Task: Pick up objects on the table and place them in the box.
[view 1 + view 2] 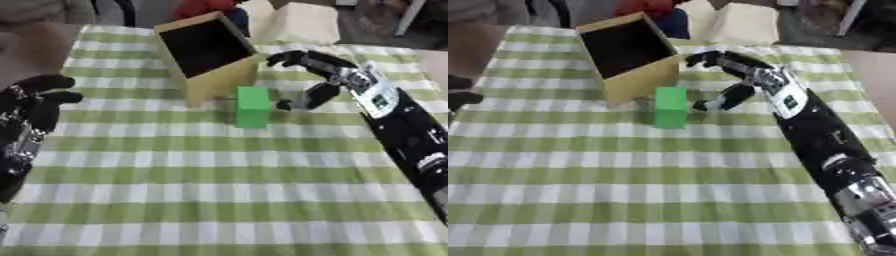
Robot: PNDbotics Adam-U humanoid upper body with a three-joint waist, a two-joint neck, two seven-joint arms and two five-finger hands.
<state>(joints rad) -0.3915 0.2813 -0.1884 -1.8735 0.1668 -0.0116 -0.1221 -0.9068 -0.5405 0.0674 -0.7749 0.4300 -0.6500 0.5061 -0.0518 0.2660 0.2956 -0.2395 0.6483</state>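
Green-and-white checked cloth (219, 190) covers our table; the green block (253, 106) stands upright just in front of the tilted wooden box (220, 80), apart from it. Our right hand (325, 75) is spread beside the block, thumb tip near its right face, holding nothing; our left hand (26, 112) idles relaxed at the left edge. Risk, as we judge it: a one-sided thumb contact could topple the block or shove it against the box wall before the fingers close.

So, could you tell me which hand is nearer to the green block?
The right hand is nearer, open just beside the green block. The left hand is open far off at the table's left edge.
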